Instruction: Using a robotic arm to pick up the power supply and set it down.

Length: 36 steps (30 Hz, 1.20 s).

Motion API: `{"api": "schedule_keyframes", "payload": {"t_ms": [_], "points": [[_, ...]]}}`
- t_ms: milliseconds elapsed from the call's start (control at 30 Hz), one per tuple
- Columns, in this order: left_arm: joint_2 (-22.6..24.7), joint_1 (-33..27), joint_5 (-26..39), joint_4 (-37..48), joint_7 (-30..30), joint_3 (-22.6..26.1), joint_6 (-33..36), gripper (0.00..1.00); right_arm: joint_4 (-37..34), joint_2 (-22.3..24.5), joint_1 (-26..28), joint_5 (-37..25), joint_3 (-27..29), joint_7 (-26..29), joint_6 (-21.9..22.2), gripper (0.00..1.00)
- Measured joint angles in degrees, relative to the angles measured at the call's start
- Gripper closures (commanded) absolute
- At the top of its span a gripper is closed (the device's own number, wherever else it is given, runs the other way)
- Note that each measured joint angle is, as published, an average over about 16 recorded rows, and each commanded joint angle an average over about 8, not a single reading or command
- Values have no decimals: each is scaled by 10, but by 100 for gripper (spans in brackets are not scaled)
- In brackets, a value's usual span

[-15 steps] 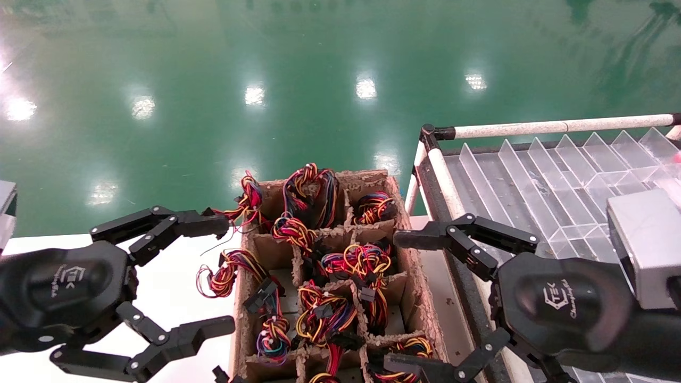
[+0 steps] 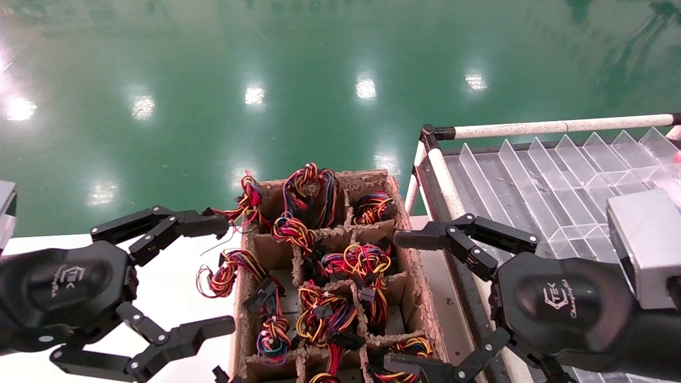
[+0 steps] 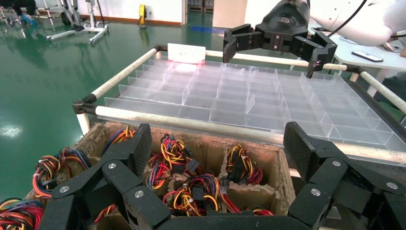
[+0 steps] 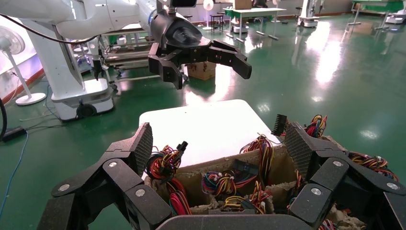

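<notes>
A cardboard crate [image 2: 417,276] with several compartments stands between my two arms. Bundles of red, yellow, orange and black wires [image 2: 362,260] fill the compartments; the power supply bodies under them are hidden. My left gripper [image 2: 218,274] hovers open just left of the crate, and in its wrist view [image 3: 218,148] the wires [image 3: 184,191] lie between and below its fingers. My right gripper [image 2: 399,302] hovers open at the crate's right wall; its wrist view [image 4: 218,143] looks down on wires [image 4: 220,182]. Neither gripper holds anything.
A clear plastic divider tray [image 2: 558,181] lies on a cart with white rails [image 2: 564,126] to the right. The crate rests on a white table [image 2: 175,255] above a glossy green floor. Loose wire bundles [image 2: 218,276] hang over the crate's left wall.
</notes>
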Motion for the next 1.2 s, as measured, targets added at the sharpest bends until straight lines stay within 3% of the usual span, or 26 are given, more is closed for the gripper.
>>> {"api": "schedule_keyframes", "payload": {"t_ms": [67, 333, 867, 1200], "points": [[0, 0, 0, 0, 0, 0, 0, 0, 0, 0, 0, 0, 0, 0, 0, 0], [0, 0, 0, 0, 0, 0, 0, 100, 0, 0, 0, 0, 0, 0, 0, 0], [0, 0, 0, 0, 0, 0, 0, 100, -1, 0, 1, -6, -2, -1, 1, 0], [0, 0, 0, 0, 0, 0, 0, 100, -43, -19, 28, -70, -27, -7, 18, 0]]}}
